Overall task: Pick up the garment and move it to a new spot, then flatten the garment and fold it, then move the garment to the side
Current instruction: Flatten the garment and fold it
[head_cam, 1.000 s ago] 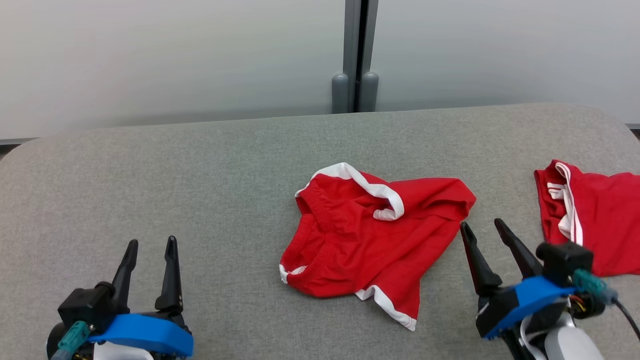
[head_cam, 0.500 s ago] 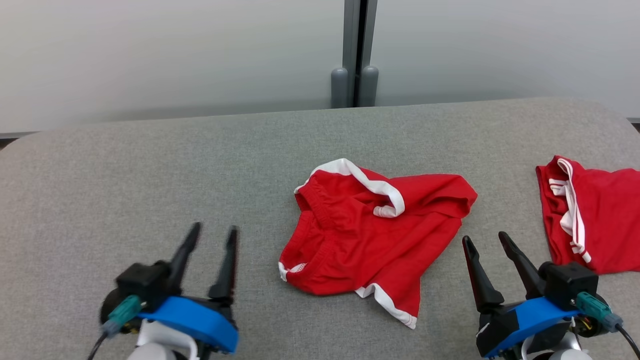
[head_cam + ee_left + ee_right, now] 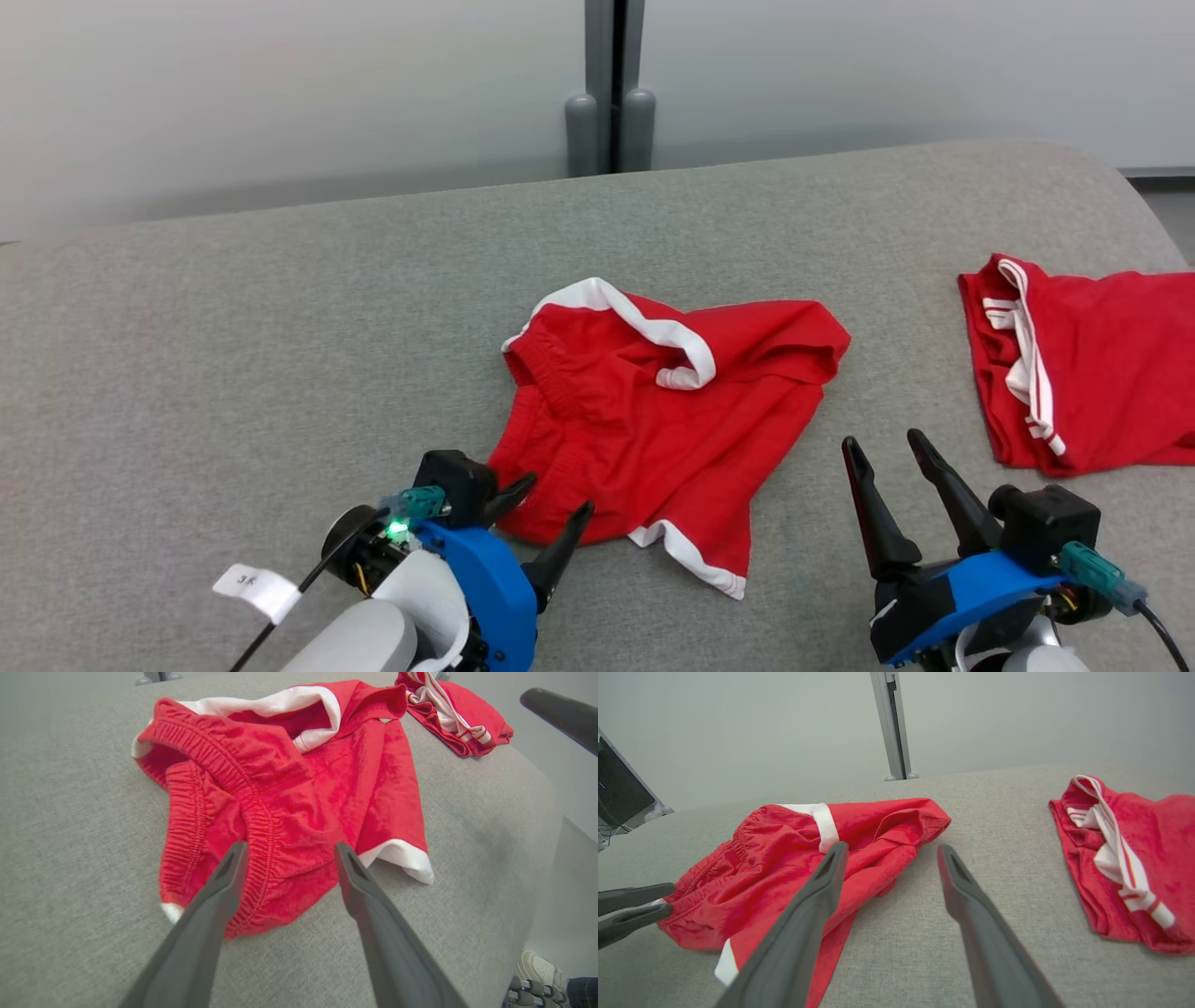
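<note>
Red garment with white trim is seen lying crumpled near the middle of the grey padded surface, elastic waistband turned toward the robot's left, one white-hemmed leg toward the near edge. Left gripper is placed at the garment's near-left corner, fingers spread apart, nothing pinched. In the left wrist view the left gripper is seen straddling the gathered waistband of the garment; contact between tips and cloth cannot be told, possibly just above it. Right gripper is held over bare surface just beside the garment's right edge, fingers spread, nothing held. In the right wrist view the right gripper is pointed between the garment and a second red garment, which is laid well apart at the right, white striped trim up. Left gripper is also caught at that view's left edge against the waistband corner. A white tag is hung off the left arm's cable. A grey post is stood behind the surface against a pale wall. A pale shoe is seen on the floor
</note>
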Robot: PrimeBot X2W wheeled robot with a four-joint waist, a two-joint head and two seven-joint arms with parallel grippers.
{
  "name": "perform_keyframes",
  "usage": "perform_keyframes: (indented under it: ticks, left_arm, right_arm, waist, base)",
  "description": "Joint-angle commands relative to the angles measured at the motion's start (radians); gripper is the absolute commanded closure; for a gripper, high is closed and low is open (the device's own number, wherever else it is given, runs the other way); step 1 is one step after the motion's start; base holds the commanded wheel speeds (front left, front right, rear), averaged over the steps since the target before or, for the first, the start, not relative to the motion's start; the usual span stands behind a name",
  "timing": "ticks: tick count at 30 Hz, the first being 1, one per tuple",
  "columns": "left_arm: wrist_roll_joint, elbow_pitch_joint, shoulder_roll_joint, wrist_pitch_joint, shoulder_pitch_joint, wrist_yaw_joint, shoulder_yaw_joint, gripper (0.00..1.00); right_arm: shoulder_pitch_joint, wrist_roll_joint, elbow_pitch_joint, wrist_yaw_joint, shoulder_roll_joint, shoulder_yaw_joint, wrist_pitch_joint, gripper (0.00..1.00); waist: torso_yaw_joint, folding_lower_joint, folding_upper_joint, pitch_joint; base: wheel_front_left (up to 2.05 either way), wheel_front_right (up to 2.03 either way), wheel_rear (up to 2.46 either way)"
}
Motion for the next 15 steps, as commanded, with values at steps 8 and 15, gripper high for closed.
perform_keyframes:
  ticks: [8,15]
  left_arm:
    - [-0.040,0.077,0.003,0.065,-0.074,-0.011,-0.030,0.00]
    - [-0.088,0.111,-0.016,0.073,-0.089,-0.014,-0.022,1.00]
  right_arm:
    - [-0.037,0.004,0.020,0.001,-0.001,0.020,-0.022,0.00]
    - [-0.042,0.019,0.032,0.001,-0.001,0.030,-0.034,0.00]
  waist:
    - [-0.040,0.0000,0.0000,0.023]
    - [-0.054,0.0000,0.0000,0.029]
  base:
    - [0.00,0.00,0.00]
    - [0.00,0.00,0.00]
